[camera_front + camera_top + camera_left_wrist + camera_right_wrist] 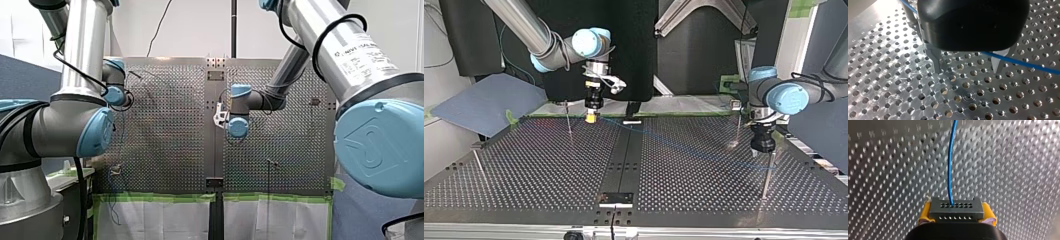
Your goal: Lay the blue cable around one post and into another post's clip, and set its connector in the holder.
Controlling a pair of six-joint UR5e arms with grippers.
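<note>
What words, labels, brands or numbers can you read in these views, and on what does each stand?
"UNIVERSAL ROBOTS": on the white label on my right arm, front view, only just legible.
Smaller lines on that label: too small and blurred to read.
The connector shows rows of holes but no text.
Top view and left wrist view: no text to read.

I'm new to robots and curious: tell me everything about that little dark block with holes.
It is a dark grey connector, rectangular, plastic-looking, with two rows of round holes. The blue cable enters one hole. It sits level, clamped between the yellow-padded jaws of my right gripper, in front of the perforated panel.
</note>
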